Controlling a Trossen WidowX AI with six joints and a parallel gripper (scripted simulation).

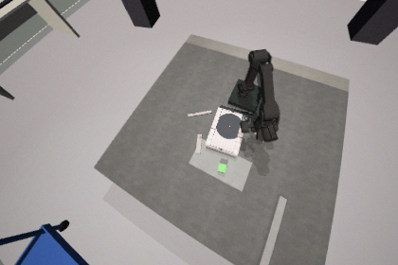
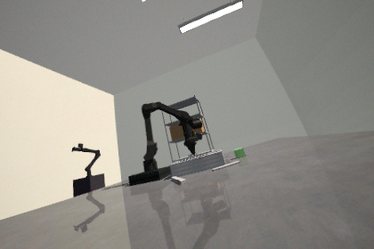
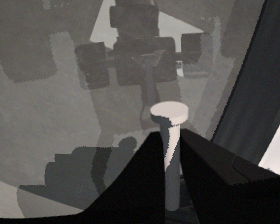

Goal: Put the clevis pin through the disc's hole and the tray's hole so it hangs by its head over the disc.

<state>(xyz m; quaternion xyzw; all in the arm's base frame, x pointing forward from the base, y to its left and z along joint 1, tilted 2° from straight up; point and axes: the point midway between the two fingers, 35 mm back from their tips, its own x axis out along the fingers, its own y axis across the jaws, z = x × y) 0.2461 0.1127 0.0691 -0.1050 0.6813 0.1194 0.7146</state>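
The gripper is pinching the clevis pin by its shank; in the wrist view, the head is showing just past the fingertips and the shank is running toward six o'clock. In the top view, the gripper is hovering near the three o'clock side of the disc, which is lying in the tray. Farther out, a green block is resting toward six o'clock. I judge that the carrying step is going on, with insertion still waiting. The next move is probably asking for travel toward nine o'clock, shank pointing down over both holes, then gentle lowering before release.
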